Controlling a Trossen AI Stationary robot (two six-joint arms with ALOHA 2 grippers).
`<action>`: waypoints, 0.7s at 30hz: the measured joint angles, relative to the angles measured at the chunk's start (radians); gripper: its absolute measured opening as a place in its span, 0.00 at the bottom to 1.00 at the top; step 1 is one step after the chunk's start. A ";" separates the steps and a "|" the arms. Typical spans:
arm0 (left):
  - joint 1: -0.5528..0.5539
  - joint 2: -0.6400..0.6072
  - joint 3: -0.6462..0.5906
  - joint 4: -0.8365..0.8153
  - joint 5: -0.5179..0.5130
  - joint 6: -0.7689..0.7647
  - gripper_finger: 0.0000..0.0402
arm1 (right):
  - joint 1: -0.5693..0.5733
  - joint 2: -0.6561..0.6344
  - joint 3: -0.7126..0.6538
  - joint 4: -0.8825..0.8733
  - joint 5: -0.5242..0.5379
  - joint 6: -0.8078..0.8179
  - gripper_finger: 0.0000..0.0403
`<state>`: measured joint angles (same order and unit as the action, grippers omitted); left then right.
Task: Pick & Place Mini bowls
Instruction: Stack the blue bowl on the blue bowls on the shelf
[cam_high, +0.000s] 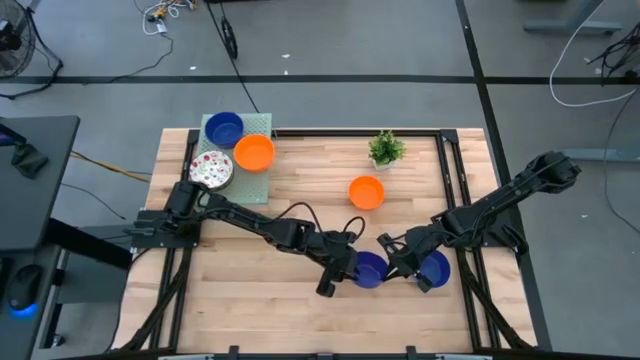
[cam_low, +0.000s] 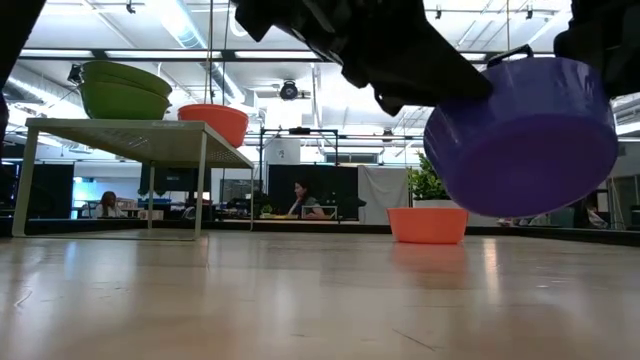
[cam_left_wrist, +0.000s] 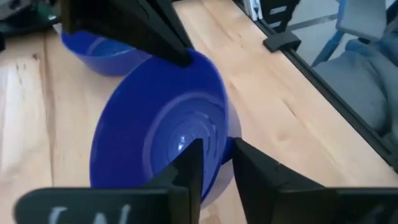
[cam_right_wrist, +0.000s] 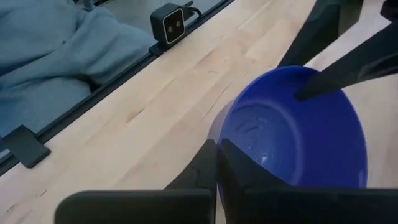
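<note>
Landmark: the potted plant (cam_high: 386, 149) near the table's (cam_high: 300, 190) far edge.

Left gripper (cam_high: 352, 271) is well toward the near edge from the plant, a bit to its left. Fingers (cam_left_wrist: 186, 171) are pinched over the rim of a blue bowl (cam_high: 370, 269), one inside and one outside, so it is gripping that bowl. Low view shows the bowl (cam_low: 520, 135) tilted and clear of the tabletop.

Right gripper (cam_high: 408, 266) is just right of that bowl, same distance out from the plant. Its fingers (cam_right_wrist: 214, 165) are clamped on the rim of that same bowl. A second blue bowl (cam_high: 434, 268), held by neither gripper, lies nearer the table's right rail.

The two blue bowls are just beside each other; can't tell if they touch.

Loose orange bowl (cam_high: 366, 192) sits upright on the wood, near the plant on its near-left side.

Well left of the plant, on a green mat (cam_high: 262, 125) at the far-left corner: another blue bowl (cam_high: 224, 128), another orange bowl (cam_high: 254, 153) and a white red-speckled bowl (cam_high: 211, 172), clustered close.
</note>
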<state>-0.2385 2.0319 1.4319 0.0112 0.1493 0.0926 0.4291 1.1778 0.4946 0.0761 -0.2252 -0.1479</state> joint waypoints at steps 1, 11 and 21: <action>0.000 0.000 0.000 0.001 0.007 0.009 0.20 | 0.000 0.000 0.000 0.000 0.000 0.000 0.01; -0.002 0.000 0.000 -0.003 0.121 0.062 0.02 | 0.001 0.000 0.000 0.087 0.043 -0.017 0.08; -0.024 -0.015 0.013 -0.077 -0.040 0.014 0.01 | 0.000 -0.050 0.002 0.205 0.065 -0.070 0.32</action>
<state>-0.2626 2.0170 1.4445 -0.0662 0.1094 0.1067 0.4294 1.1278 0.4965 0.2807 -0.1601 -0.2178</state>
